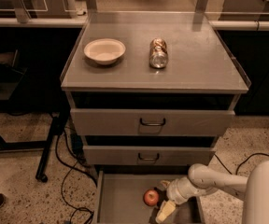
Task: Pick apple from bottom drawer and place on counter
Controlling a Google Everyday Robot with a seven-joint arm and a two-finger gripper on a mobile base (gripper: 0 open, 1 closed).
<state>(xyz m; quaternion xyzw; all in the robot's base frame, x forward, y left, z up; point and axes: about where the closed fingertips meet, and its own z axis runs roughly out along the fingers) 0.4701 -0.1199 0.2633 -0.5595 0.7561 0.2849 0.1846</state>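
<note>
Small round red apple (151, 197) lies in the open grey metal bottom drawer (120, 204); my gripper (159, 202) reaches in beside it, fingers (165, 212) spread to straddle it, not yet clenched.

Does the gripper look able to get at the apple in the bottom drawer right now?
Probably yes: the gripper sits low in the pulled-out bottom drawer, right beside the apple, its fingers apart, nothing between them.
</note>
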